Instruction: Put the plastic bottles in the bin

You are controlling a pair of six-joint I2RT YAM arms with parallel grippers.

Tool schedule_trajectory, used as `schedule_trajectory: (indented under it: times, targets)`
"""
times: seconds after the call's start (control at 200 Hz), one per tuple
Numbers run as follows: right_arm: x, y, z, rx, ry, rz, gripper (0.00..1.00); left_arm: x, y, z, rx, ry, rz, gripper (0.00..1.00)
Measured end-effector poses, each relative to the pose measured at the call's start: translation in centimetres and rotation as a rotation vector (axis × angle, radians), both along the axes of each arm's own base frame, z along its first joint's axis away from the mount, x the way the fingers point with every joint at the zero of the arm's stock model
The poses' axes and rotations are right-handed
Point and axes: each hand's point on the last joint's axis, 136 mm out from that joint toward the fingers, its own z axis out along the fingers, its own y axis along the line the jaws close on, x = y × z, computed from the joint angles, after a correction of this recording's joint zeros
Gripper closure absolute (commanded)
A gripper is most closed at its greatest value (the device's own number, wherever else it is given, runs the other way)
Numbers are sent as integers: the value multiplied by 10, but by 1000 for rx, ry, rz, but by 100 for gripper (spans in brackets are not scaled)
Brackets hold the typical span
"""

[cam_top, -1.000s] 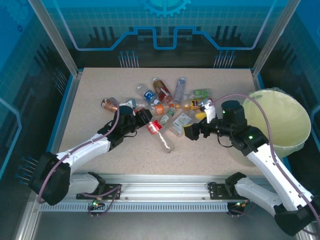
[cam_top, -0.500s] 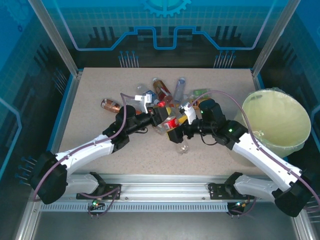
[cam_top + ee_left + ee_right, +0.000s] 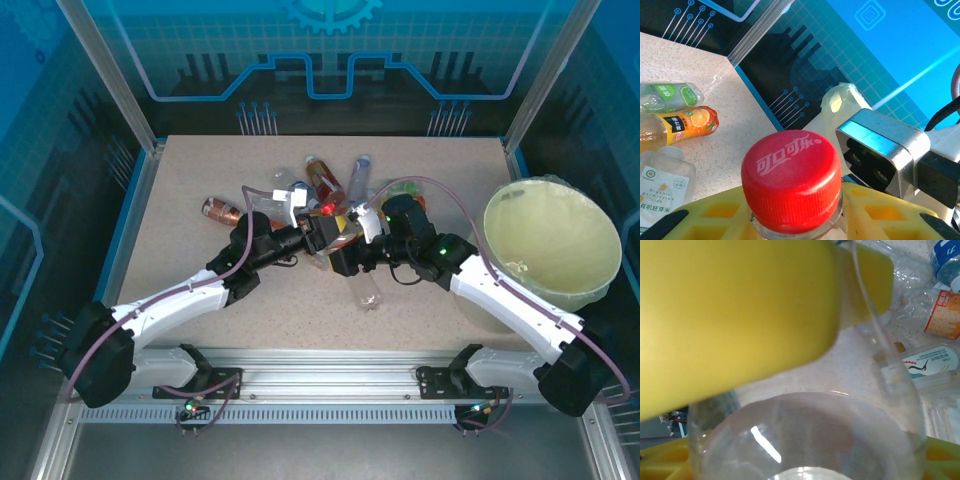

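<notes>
The left gripper [image 3: 325,232] is clamped on the neck of a clear plastic bottle with a red screw cap [image 3: 792,180]. In the left wrist view its yellow pads [image 3: 715,212] sit close on both sides just below the cap, and white script is printed on the top of the cap.

The right gripper [image 3: 340,258] meets this bottle from the other side, above the middle of the speckled beige table [image 3: 200,170]. In the right wrist view the clear round base of the bottle lies between its yellow fingers [image 3: 940,455]. I cannot tell whether these jaws press on the bottle or stand a little apart from it.

The round pale yellow-green bin [image 3: 545,240] stands at the right side of the table, and the held bottle is to the left of it, not over it.

Other bottles lie on the table behind the grippers: a bottle with a copper-brown label [image 3: 218,211], a bottle with an orange label [image 3: 682,122], a crushed bottle with a green label [image 3: 670,95] and a flat clear bottle with a white label [image 3: 660,185].
</notes>
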Motion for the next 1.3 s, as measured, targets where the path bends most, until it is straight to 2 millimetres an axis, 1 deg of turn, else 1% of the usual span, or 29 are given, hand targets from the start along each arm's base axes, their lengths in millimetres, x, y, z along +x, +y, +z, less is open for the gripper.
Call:
schedule_trajectory:
  times: [0.01,0.07,0.105,0.14,0.185,0.235,0.295,0.335,0.47,0.52,0.615,0.66,0.735,0.835,0.94,1.041,1.181,1.231,1.301]
  targets:
    - [0,0,0,-1,-3,1,33,0,0,0,1,-1,0,50]
    - [0,-1,-1,-7,-4,-1,35,0,0,-1,8,-3,2,24]
    - [0,-2,-2,-15,-6,-2,37,1,0,-3,19,4,6,13]
    - [1,-3,-3,-24,-8,-5,38,3,1,-5,38,12,16,6]
    - [2,-6,-4,-39,-14,-16,40,6,2,-6,63,18,30,1]
    - [3,-9,-3,-53,-27,-29,42,8,5,-8,91,27,51,1]
    - [4,-15,-1,-73,-45,-49,44,8,10,-5,114,23,75,1]
    - [5,-19,0,-86,-59,-64,45,7,15,1,119,17,92,1]
    - [9,-34,4,-146,-104,-113,47,0,36,29,89,-17,164,1]
    - [11,-42,7,-173,-121,-139,48,-1,44,36,83,-23,199,1]
    - [16,-58,18,-222,-168,-206,49,1,62,37,91,5,290,1]
    - [18,-67,26,-238,-195,-240,51,4,73,33,107,30,352,1]
    - [20,-83,46,-249,-259,-306,54,10,93,20,144,81,459,1]
    - [19,-109,80,-238,-370,-416,56,15,115,5,187,120,577,1]
    - [14,-141,115,-221,-482,-536,59,17,135,-19,248,160,671,1]
    - [9,-176,150,-203,-583,-673,59,16,146,-40,293,200,720,1]
    - [5,-229,194,-197,-700,-892,58,16,156,-62,331,242,761,1]
    - [2,-250,207,-197,-728,-982,58,18,161,-70,340,265,779,1]
    - [-2,-276,219,-201,-752,-1098,58,20,168,-83,354,305,806,1]
